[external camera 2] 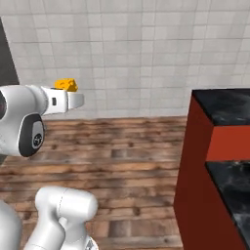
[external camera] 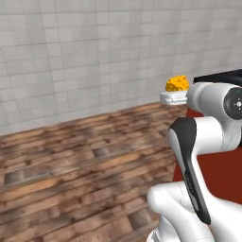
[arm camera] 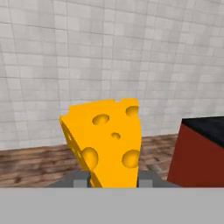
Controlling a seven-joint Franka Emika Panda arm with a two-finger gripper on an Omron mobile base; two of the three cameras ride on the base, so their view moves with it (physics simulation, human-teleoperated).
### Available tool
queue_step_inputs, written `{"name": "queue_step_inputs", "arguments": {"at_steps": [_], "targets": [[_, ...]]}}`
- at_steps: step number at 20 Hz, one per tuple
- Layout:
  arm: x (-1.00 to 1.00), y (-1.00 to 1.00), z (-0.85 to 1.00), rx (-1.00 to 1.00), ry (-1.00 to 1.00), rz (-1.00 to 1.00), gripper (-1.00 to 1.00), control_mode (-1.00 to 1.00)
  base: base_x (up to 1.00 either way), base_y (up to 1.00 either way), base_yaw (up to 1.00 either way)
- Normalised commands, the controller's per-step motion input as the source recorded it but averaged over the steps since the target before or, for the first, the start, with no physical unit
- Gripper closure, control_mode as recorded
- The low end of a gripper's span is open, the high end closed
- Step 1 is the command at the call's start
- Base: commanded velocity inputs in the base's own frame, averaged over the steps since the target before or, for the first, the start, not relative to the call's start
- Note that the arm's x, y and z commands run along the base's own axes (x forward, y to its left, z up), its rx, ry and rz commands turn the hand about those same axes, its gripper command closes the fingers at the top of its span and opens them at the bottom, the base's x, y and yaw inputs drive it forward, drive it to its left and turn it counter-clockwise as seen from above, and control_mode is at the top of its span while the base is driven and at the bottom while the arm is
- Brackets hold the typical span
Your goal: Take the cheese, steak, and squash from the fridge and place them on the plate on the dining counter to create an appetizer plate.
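The cheese (arm camera: pixel 107 142) is a yellow-orange wedge with round holes, standing up between my fingers in the hand view. My gripper (arm camera: pixel 114 178) is shut on its lower end. From the left base view the cheese (external camera: pixel 177 83) pokes out above the white hand, held high over the wooden floor. The right base view has the cheese (external camera 2: pixel 66 85) at the end of the outstretched hand. The dining counter (external camera 2: pixel 222 105), glossy black over a red front, stands to the right. The steak, squash, fridge and plate are out of view.
A pale tiled wall (external camera 2: pixel 127 53) runs across the back. Brown wooden floor (external camera: pixel 80 165) spreads between the wall and the robot. The counter's red corner (arm camera: pixel 197 157) lies low right in the hand view.
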Motion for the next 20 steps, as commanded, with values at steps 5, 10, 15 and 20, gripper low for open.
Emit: {"name": "queue_step_inputs", "arguments": {"at_steps": [5,10,15,20], "targets": [[0.0,0.0,0.0,0.0,0.0,0.0,1.0,1.0,0.76,0.48,-0.61],[0.0,0.0,0.0,0.0,0.0,0.0,1.0,1.0,0.76,0.62,-0.6],[0.0,0.0,0.0,0.0,0.0,0.0,1.0,1.0,0.77,0.83,-0.59],[0.0,0.0,0.0,0.0,0.0,0.0,1.0,1.0,0.71,0.86,-0.57]]}}
